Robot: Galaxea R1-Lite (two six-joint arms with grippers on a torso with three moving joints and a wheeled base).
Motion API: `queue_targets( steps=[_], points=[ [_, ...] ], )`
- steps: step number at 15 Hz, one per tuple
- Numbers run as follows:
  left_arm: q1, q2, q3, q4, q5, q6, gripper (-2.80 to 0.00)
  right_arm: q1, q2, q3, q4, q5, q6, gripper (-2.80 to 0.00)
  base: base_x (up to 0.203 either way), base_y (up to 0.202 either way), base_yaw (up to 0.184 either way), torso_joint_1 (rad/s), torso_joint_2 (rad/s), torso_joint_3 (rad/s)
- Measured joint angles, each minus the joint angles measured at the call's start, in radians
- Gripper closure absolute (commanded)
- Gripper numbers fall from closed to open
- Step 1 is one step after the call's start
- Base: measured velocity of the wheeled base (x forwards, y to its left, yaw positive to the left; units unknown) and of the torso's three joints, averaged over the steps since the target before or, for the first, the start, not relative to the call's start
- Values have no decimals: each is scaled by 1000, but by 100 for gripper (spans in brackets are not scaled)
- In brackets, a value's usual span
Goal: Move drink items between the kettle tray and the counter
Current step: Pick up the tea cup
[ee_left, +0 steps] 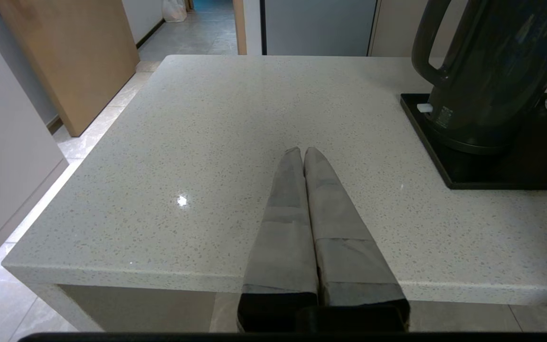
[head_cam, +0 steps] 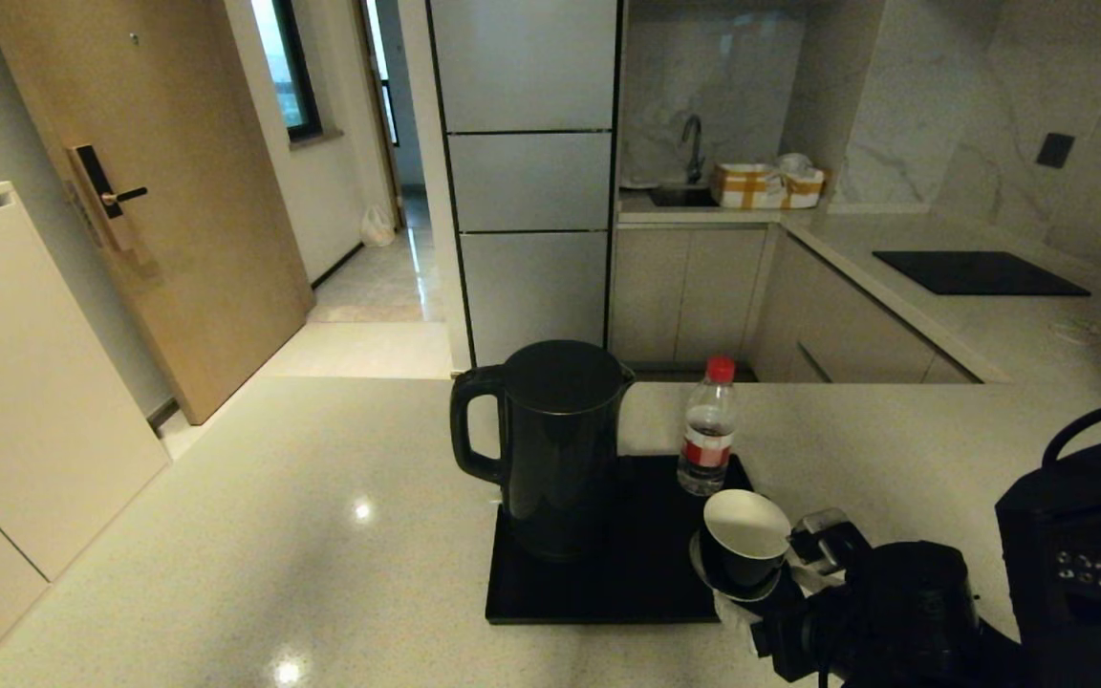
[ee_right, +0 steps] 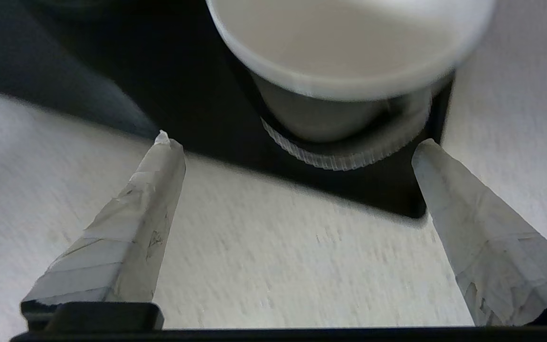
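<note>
The cup (head_cam: 744, 547), black outside and white inside, sits on a small ribbed saucer (ee_right: 344, 156) at the kettle tray's (head_cam: 598, 597) near right corner (bottle (head_cam: 707, 440) and kettle (head_cam: 550, 447) stand behind). The right gripper (ee_right: 292, 147) is spread wide just before it; the left gripper (ee_left: 303, 154) hovers over the counter (ee_left: 207, 142), fingers pressed together

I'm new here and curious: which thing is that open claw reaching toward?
On the black kettle tray beside the tall kettle, look at the corner nearest the right gripper. There stands a cup on a saucer: black outside, white inside, no handle.
</note>
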State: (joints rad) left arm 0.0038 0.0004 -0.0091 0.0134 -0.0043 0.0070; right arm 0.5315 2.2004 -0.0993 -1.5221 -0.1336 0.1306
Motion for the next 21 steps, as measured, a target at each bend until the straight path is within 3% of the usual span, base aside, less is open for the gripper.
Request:
queue_targets(
  steps=[8,21],
  points=[
    [-2,0,0,0,0,-1,0,-6,53,-69,0,-56,-1,-280,0,0,0,0,0,0],
    [0,0,0,0,0,-1,0,-61,141,-234,0,-59,4,-280,0,0,0,0,0,0]
  ],
)
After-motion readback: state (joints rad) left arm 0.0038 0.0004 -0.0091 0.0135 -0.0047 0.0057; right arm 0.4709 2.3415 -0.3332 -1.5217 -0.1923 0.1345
